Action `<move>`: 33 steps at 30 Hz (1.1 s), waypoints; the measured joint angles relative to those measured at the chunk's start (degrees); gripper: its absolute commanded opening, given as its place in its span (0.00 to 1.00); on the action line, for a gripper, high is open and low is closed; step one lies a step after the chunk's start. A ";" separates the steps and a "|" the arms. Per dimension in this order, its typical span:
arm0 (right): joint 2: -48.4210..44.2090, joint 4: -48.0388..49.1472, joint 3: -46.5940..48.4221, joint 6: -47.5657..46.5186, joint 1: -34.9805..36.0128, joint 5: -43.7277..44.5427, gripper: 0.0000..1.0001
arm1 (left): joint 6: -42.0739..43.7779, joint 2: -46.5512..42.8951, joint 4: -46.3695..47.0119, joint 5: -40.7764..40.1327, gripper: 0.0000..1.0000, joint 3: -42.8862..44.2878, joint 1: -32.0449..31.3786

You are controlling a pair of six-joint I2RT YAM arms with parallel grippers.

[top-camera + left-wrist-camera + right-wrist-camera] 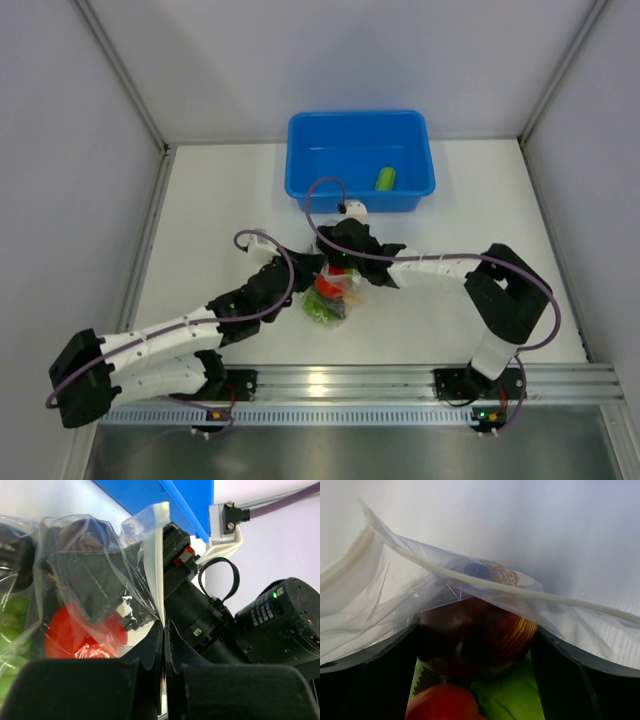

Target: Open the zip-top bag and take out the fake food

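The clear zip-top bag (345, 295) lies mid-table between both arms, holding a red tomato (327, 284) and green grapes (318, 308). My left gripper (303, 274) is shut on the bag's white zip edge (159, 565), pinching it between closed jaws (164, 630); the tomato (70, 635) shows through the plastic. My right gripper (338, 260) reaches into the bag's mouth. In the right wrist view its fingers (375, 680) sit against both sides of a dark maroon ball (470, 640) under the bag's lip (420, 595), above the tomato (442, 702) and a green piece (515, 695).
A blue bin (300, 180) stands at the back centre, just behind the right gripper, with a green pod (385, 178) inside. Grey walls enclose the table on three sides. The right arm's wrist (280, 620) is close beside the left gripper.
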 measured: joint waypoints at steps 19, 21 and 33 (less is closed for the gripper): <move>-20.11 -7.08 -4.96 -9.99 2.51 -1.07 0.47 | 5.51 -2.80 -2.29 -5.27 0.00 -0.81 2.97; -22.69 -8.61 -4.96 -10.75 2.58 -1.25 0.47 | 5.92 -3.43 -3.04 -5.88 0.00 -0.81 3.15; -23.67 -18.08 9.05 -17.35 -2.93 -0.28 0.47 | 6.27 -7.23 -6.78 -6.82 0.00 -0.87 3.85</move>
